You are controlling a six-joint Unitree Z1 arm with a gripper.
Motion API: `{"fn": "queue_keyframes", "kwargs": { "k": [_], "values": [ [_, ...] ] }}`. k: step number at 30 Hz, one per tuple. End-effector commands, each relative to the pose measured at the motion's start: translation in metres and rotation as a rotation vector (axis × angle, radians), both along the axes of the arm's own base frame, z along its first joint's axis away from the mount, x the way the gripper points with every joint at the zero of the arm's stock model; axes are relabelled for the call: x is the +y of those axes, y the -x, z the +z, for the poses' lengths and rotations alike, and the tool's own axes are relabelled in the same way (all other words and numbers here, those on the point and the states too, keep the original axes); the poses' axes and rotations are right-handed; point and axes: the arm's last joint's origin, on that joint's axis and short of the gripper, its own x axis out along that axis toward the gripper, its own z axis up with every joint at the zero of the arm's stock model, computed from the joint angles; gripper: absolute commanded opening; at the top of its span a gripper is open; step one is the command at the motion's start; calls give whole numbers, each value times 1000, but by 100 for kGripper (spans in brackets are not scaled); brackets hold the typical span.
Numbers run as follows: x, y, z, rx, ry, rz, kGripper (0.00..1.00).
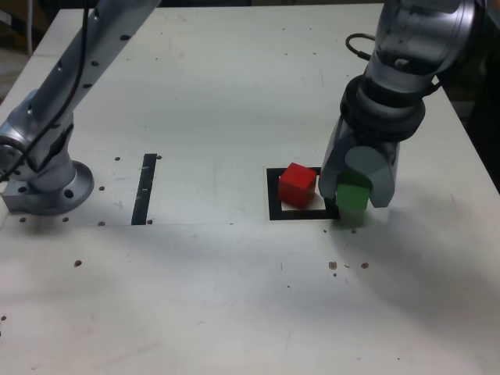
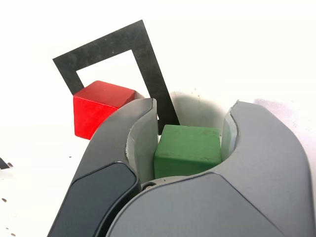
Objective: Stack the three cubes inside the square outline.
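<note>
A red cube (image 1: 298,184) (image 2: 100,106) sits inside the square outline (image 1: 275,195) (image 2: 150,64), turned a little askew. My gripper (image 1: 355,199) (image 2: 188,129) is shut on the green cube (image 1: 352,196) (image 2: 187,149), which it holds just beyond the outline's corner on the exterior view's right, low over the table; I cannot tell if the cube touches the surface. Both grey fingers press the cube's sides in the wrist view.
A narrow black strip (image 1: 144,188) lies on the white table (image 1: 234,297) at the exterior view's left, near the arm's base (image 1: 47,183). Small dark specks dot the table. The table's right edge runs close behind the arm.
</note>
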Motion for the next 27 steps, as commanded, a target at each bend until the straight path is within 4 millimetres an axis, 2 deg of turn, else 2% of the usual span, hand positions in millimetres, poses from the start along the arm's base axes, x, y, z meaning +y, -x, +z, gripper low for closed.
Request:
{"fn": "queue_keyframes", "kwargs": {
  "k": [1,5,11,14,17,22,27],
  "values": [
    [0,0,-1,7,-3,-5,41],
    [0,0,-1,10,0,-13,61],
    [-1,-1,-6,18,3,-17,75],
    [0,0,-2,15,-1,-18,89],
    [0,3,2,15,-8,-18,98],
    [3,10,15,15,-31,-17,99],
    [8,22,44,-39,-91,-52,99]
  ]
}}
